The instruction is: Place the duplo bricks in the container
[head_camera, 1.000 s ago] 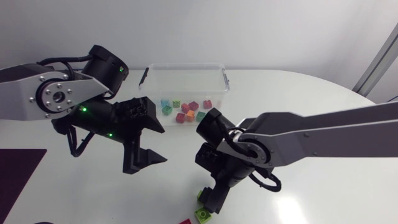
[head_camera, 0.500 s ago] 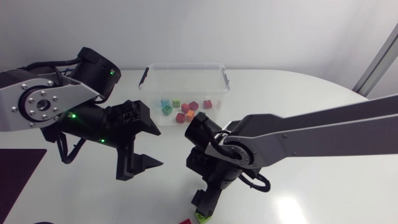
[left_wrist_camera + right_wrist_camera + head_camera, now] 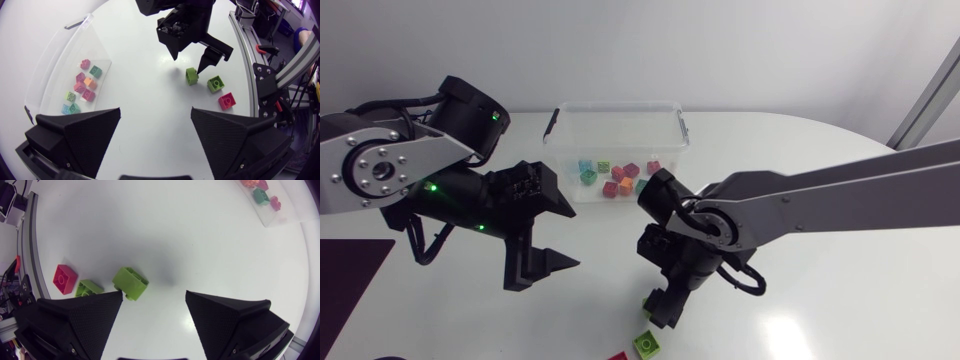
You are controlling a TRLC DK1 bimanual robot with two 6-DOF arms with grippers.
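Counting three loose duplo bricks on the white desk [image 3: 840, 300], lower centre of the head frame: a lime green brick [image 3: 191, 76] tipped on its side, a second green brick [image 3: 215, 83] hollow side up just beside it, and a red brick [image 3: 226, 101] next in line, hollow side up, cut by the bottom edge in the head view. The other bricks, a small cluster [image 3: 616, 177] in teal, green, red, orange and pink, sit inside the clear open-topped container [image 3: 616, 108], upper centre of the head frame, with a black clip [image 3: 550, 124] at each end. The right tool [image 3: 661, 303] is low over the lime green brick, its arm coming in from the right edge and reaching past the middle. Its jaws are wide, nothing gripped. In the left wrist view one right finger [image 3: 204, 64] has its tip at the lime green brick, touching or very nearly, can't say which; the other finger stands clear of all three loose bricks. In the right wrist view the lime green brick lies just ahead of one finger, not in the gap between the two. The left tool [image 3: 534, 268] hangs above bare desk, left of centre in the head frame, fingers spread wide, holding nothing, well apart from the loose bricks and the container.
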